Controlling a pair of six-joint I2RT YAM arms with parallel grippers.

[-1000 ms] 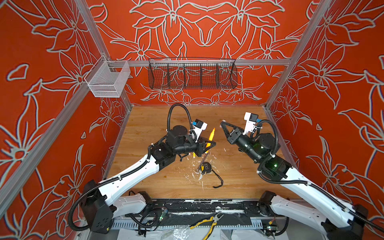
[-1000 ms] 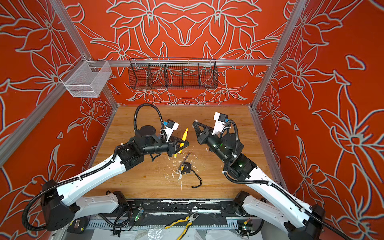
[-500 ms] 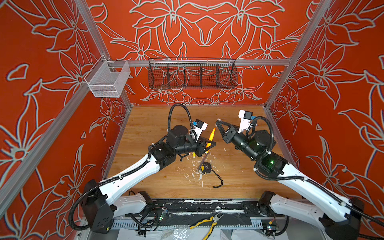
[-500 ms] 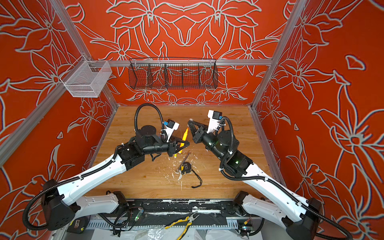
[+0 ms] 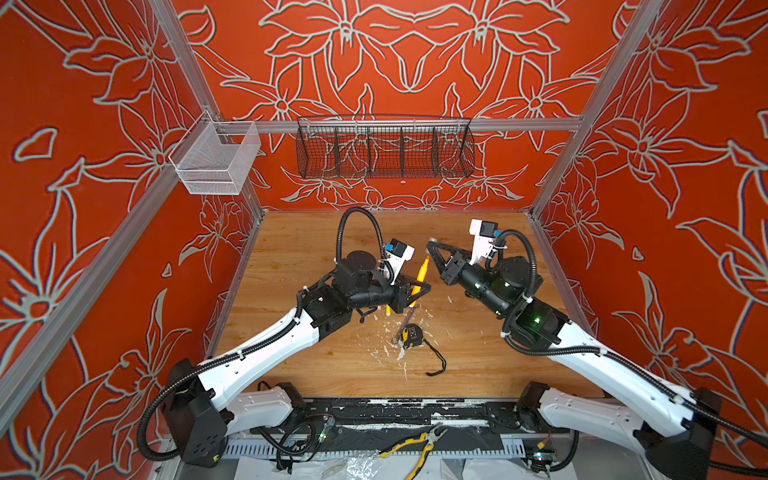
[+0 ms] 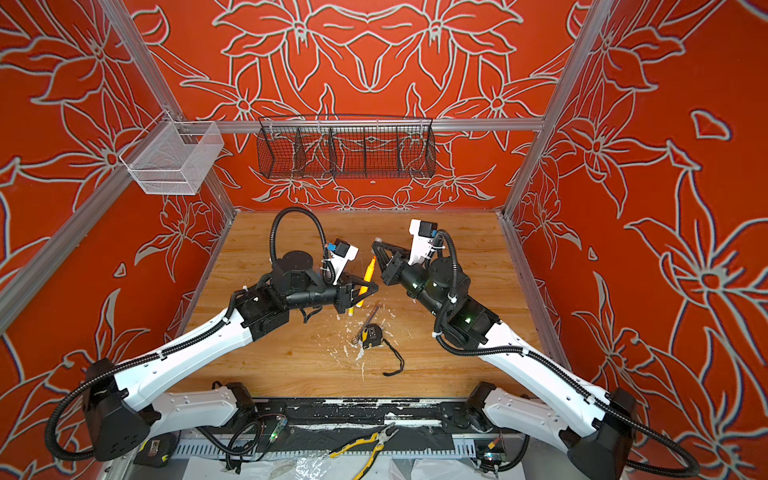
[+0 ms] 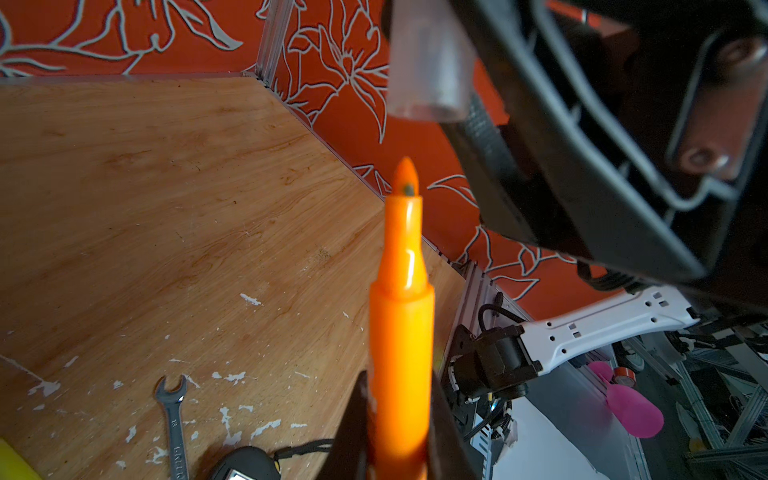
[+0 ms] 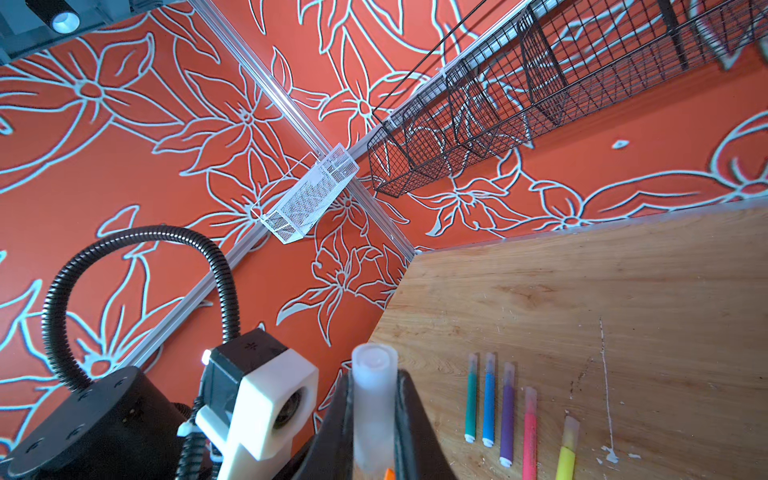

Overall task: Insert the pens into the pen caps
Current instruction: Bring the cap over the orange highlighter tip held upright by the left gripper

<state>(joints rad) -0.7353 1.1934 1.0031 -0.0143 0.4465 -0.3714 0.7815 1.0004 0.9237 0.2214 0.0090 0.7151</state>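
My left gripper (image 5: 419, 289) (image 7: 399, 415) is shut on the orange pen (image 5: 422, 270) (image 7: 401, 332), whose bare tip points up and away from me. My right gripper (image 5: 430, 246) (image 8: 374, 419) is shut on a clear pen cap (image 8: 374, 390) (image 7: 428, 62). The cap's open end hangs a short way off the pen tip, apart from it. In the right wrist view, green (image 8: 471, 399), blue (image 8: 489, 403), purple (image 8: 507, 411), pink (image 8: 529, 432) and yellow (image 8: 567, 449) pens lie in a row on the wood, each with a clear cap on its tip. In both top views my left arm hides most of them.
A grey wrench (image 6: 368, 322) (image 7: 174, 415) and a black tape measure (image 5: 409, 334) with its strap lie among white paint flecks near the table's front middle. A black wire basket (image 5: 384, 147) and a white mesh basket (image 5: 216, 160) hang on the walls. Yellow pliers (image 5: 415, 449) lie below the front edge.
My right gripper has moved left with the cap, closing in on the orange pen's tip. The left arm and pen have stayed put.
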